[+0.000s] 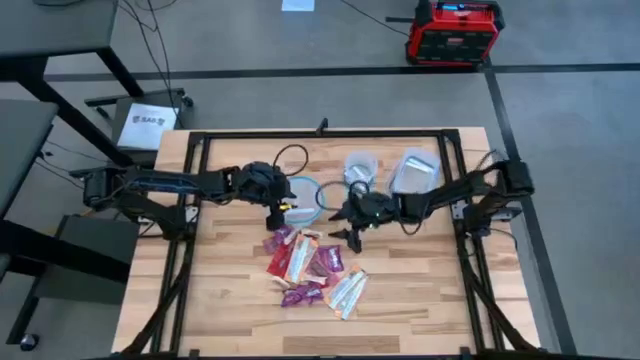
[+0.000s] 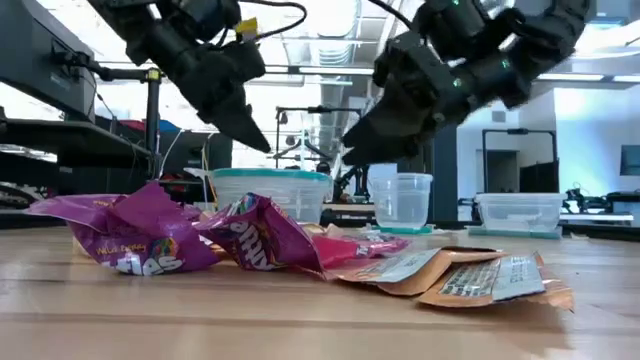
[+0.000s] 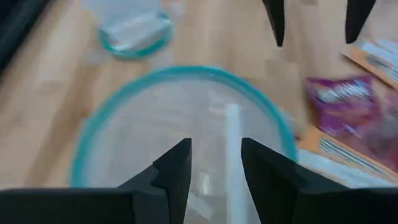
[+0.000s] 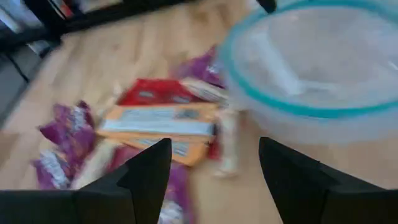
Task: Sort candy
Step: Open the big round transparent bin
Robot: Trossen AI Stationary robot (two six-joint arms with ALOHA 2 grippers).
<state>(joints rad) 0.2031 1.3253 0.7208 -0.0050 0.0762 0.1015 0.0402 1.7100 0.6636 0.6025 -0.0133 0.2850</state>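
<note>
The candy lies in a loose pile (image 1: pixel 310 268) on the wooden table: a red packet (image 4: pixel 152 93), orange-white bars (image 4: pixel 158 121), purple packets (image 2: pixel 130 235) and pale wrappers (image 1: pixel 348 290). One pale wrapper (image 3: pixel 232 140) lies inside the round blue-rimmed container (image 1: pixel 318 190). My left gripper (image 1: pixel 283 212) (image 3: pixel 214 158) hovers open over that container's near rim, with nothing between its fingers. My right gripper (image 1: pixel 347 230) (image 4: pixel 214 143) hangs wide open above the table, between the container and the pile's far edge, touching nothing.
A small clear cup (image 1: pixel 360 165) and a rectangular clear container (image 1: pixel 415 170) stand behind the round one, toward the far right. Black frame rails (image 1: pixel 190 230) run along the table's sides. Bare wood lies left and right of the pile.
</note>
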